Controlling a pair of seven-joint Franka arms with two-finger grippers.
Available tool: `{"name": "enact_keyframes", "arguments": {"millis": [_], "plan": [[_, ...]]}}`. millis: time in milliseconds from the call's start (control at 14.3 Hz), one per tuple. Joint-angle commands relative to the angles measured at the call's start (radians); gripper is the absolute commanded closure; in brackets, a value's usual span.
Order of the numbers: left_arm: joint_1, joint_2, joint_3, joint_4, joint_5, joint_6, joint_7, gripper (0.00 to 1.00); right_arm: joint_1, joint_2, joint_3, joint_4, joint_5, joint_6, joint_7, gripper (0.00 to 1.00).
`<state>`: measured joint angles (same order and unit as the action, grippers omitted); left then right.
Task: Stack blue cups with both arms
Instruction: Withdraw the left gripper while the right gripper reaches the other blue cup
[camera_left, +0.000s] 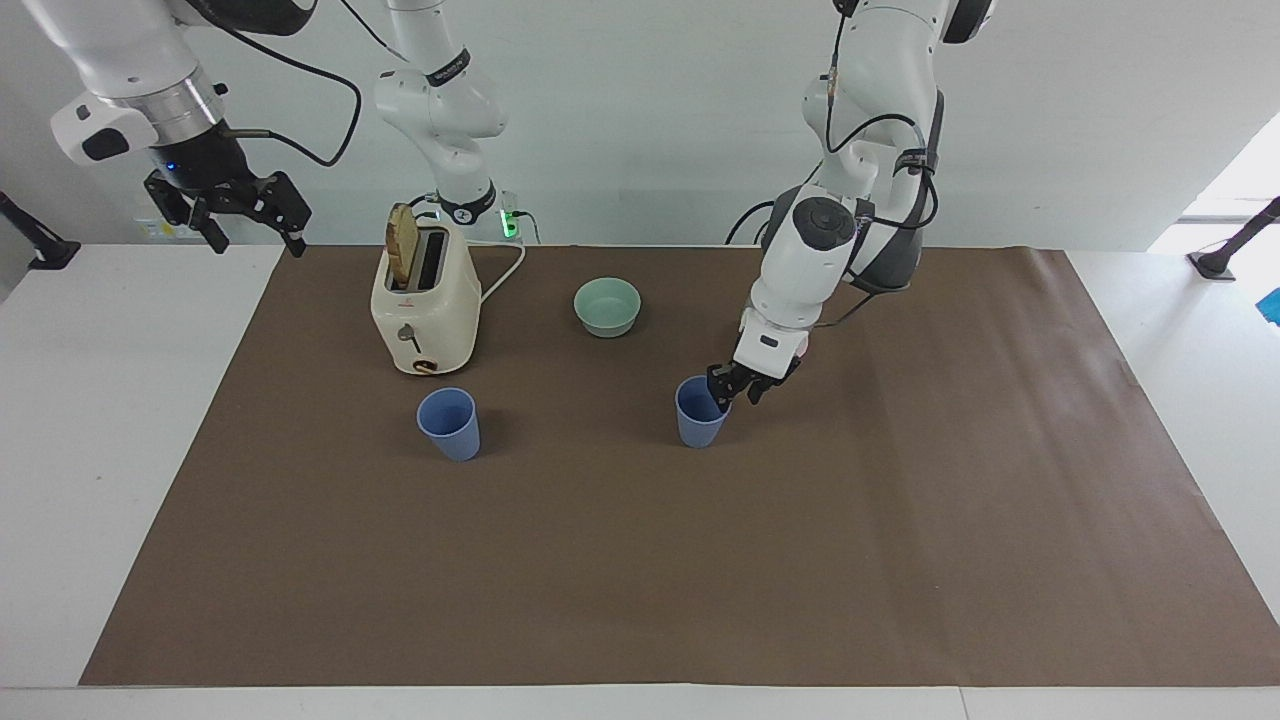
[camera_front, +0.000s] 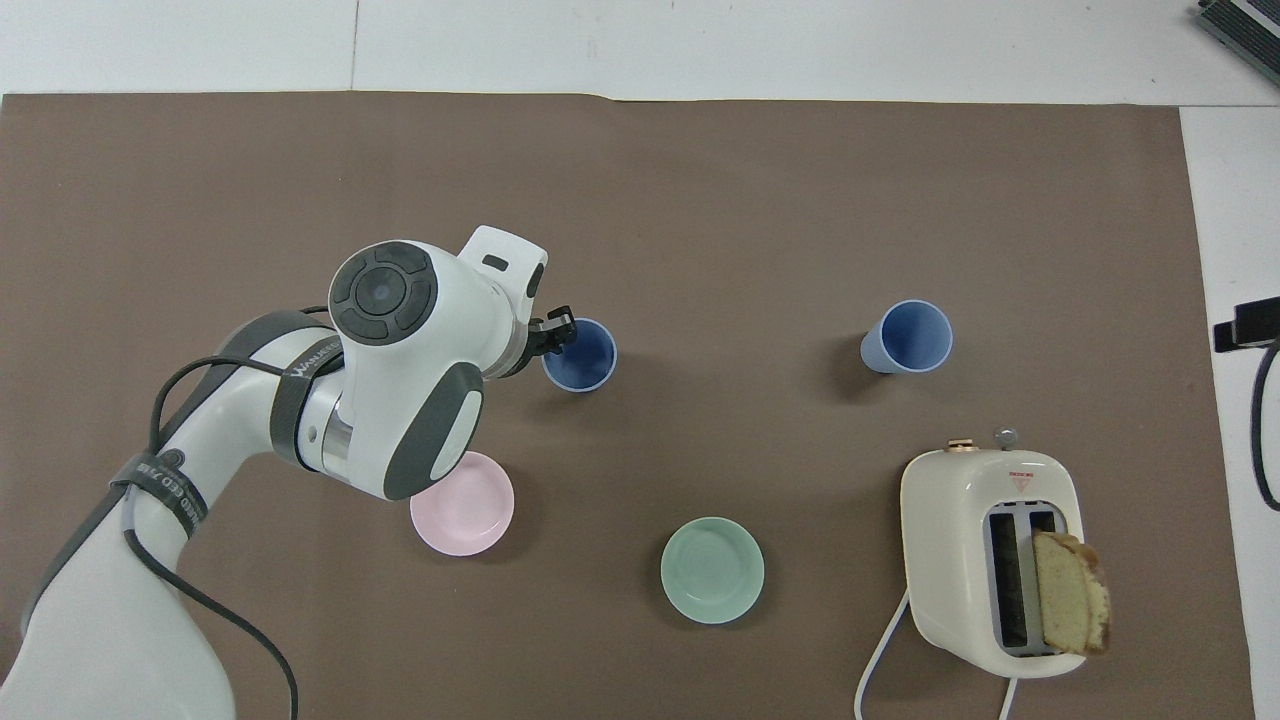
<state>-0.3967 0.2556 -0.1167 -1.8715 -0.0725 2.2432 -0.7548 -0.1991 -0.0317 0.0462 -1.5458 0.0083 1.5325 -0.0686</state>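
Observation:
Two blue cups stand upright on the brown mat. One cup stands alone, just farther from the robots than the toaster. The other cup is mid-table. My left gripper is low at that cup's rim, on the side toward the left arm's end. Its fingers are spread and the cup stands free. My right gripper is open and empty. It waits high over the white table at the right arm's end, and its edge shows in the overhead view.
A cream toaster with a bread slice in one slot stands toward the right arm's end. A mint-green bowl sits nearer to the robots. A pink bowl lies partly under the left arm.

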Motion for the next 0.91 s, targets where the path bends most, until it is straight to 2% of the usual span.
{"name": "enact_keyframes", "arguments": {"millis": [0,140,280,420,630,840], "plan": [[0.038,-0.048,0.014,0.033,0.071,-0.101,0.029,0.00,0.001,-0.051,0.004,-0.089,-0.011,0.073,0.019,0.00],[0.103,-0.093,0.014,0.051,0.071,-0.183,0.173,0.00,0.013,-0.062,0.006,-0.140,-0.004,0.133,0.015,0.00],[0.171,-0.146,0.014,0.052,0.071,-0.253,0.276,0.00,0.029,-0.040,0.006,-0.154,-0.001,0.143,0.018,0.00],[0.228,-0.188,0.015,0.052,0.069,-0.304,0.368,0.00,0.036,-0.021,0.006,-0.201,0.013,0.217,0.020,0.00],[0.306,-0.232,0.015,0.054,0.068,-0.378,0.523,0.00,0.076,0.041,0.006,-0.260,0.015,0.352,0.023,0.00],[0.386,-0.262,0.017,0.054,0.068,-0.412,0.658,0.00,0.113,0.137,0.008,-0.269,0.015,0.477,0.024,0.00]]}}
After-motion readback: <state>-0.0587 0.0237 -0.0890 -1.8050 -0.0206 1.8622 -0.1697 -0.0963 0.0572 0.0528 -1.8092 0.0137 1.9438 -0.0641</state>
